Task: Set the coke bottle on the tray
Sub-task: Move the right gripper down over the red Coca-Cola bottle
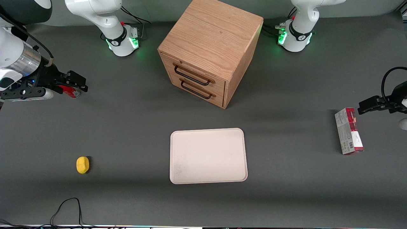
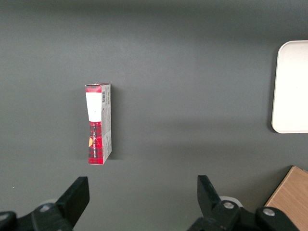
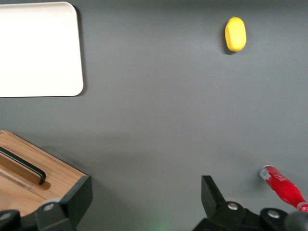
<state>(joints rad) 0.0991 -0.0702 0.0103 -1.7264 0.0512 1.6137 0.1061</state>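
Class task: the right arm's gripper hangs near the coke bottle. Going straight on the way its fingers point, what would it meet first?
Probably bare table. The gripper is open and points down at the grey surface; the coke bottle lies just outside one finger, not between them. Height is unclear.

Probably a robotics lab; fixed arm bases (image 1: 122, 41) on a grey table (image 1: 127, 127); gripper (image 1: 74, 83) above it.

In the front view the gripper (image 1: 74, 83) covers most of the coke bottle (image 1: 70, 91), leaving only its silvery-based end showing. In the right wrist view the bottle's cap end is cut off by the edge. The tray (image 3: 38, 53) and the wooden cabinet (image 3: 33, 178) are cropped there too, with one handle partly visible
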